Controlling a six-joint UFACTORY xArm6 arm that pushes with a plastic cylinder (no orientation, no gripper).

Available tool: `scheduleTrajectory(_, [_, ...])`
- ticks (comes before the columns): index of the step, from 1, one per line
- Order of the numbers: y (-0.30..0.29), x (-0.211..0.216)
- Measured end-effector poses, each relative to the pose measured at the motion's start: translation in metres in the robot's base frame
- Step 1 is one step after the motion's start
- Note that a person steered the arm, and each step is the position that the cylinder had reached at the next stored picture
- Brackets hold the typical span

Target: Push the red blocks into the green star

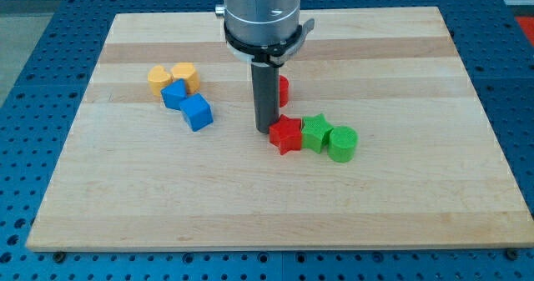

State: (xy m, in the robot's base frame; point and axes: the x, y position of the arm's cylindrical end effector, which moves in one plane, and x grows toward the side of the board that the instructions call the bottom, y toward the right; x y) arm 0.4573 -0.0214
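Tip: my tip rests on the board just left of centre in the frame; it is a plain dark rod that carries nothing, with its end right beside the upper left points of the red star.
Red star: the red star lies at the centre of the frame, slightly below the middle. It is a bright red, chunky star shape with blunt points, and its right side touches the green star.
Second red block: another red block sits above the red star, mostly hidden behind the rod; only a narrow red edge shows, so I cannot tell its shape.
Green star: the green star lies just right of the red star, a vivid green with blunt points.
Green cylinder: a green cylinder touches the green star's lower right.
Upper left cluster: a yellow block and a second yellow block sit side by side, with a small blue block just below them and a blue cube at its lower right.
Surface: the wooden board fills most of the frame.
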Motion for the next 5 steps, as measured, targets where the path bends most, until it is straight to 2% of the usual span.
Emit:
scheduleTrajectory(1, [-0.027, -0.009])
scheduleTrajectory(3, [-0.033, -0.077])
scheduleTrajectory(5, [0.022, -0.073])
